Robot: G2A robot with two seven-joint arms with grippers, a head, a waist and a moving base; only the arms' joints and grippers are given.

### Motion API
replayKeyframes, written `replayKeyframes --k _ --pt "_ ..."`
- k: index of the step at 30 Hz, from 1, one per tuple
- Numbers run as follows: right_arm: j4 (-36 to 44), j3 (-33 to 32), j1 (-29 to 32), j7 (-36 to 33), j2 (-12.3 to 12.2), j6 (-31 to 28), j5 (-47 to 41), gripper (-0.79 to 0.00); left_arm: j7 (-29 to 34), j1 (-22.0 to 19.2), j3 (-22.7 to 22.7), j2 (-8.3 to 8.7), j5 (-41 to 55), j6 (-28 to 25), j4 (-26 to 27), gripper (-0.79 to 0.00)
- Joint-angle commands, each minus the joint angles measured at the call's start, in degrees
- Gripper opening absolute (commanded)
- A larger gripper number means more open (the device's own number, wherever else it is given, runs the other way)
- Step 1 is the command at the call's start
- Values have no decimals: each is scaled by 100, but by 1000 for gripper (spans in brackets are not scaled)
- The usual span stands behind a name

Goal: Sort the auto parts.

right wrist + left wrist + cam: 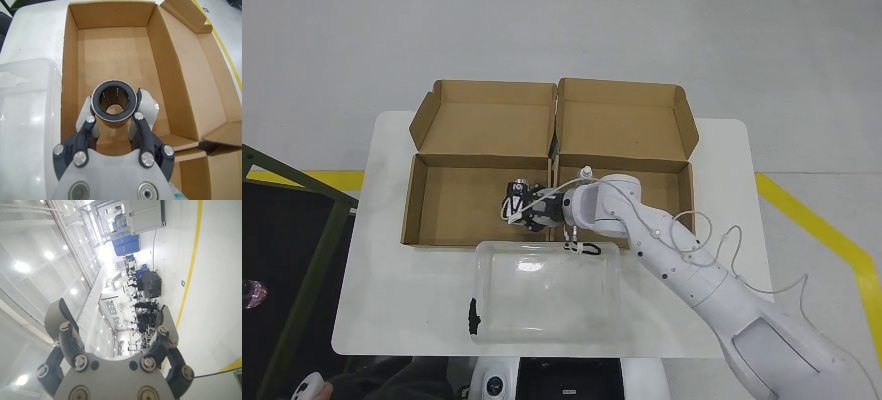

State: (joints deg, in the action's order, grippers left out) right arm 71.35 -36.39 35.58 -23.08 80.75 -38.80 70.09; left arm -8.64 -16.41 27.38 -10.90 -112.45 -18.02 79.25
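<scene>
My right gripper (114, 102) is shut on a cylindrical bearing (114, 113) with a black rim and rows of small balls inside. It holds the bearing upright above the floor of the left cardboard box (113, 56). From above, the right gripper (520, 203) and the bearing (519, 189) are over the right half of that left box (442, 210). My left gripper (113, 308) is open with nothing between its fingers and faces out into the hall.
A second open cardboard box (662, 190) adjoins on the right, partly under the arm. A clear plastic bin (542, 290) stands in front of the boxes with a small black part (472, 318) at its left end. Another small dark piece (587, 246) hangs from my right arm near the bin's far rim.
</scene>
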Motion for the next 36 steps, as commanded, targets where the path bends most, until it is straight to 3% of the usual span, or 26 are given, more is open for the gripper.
replayKeyframes --k 1,8,12,20,23,36 --pt "-102 39 -29 0 31 11 25 -733 0 0 0 0 0 0 0 0" --pt "-363 151 -98 -14 136 50 68 -606 0 0 0 0 0 0 0 0" --pt "-460 162 -105 -10 168 51 107 -489 0 0 0 0 0 0 0 0" --pt "-501 103 -70 8 182 -33 179 -394 0 0 0 0 0 0 0 0" --pt "-443 32 -43 39 164 -63 218 -323 0 0 0 0 0 0 0 0" --pt "735 -552 377 179 -34 -308 99 -280 0 0 0 0 0 0 0 0"
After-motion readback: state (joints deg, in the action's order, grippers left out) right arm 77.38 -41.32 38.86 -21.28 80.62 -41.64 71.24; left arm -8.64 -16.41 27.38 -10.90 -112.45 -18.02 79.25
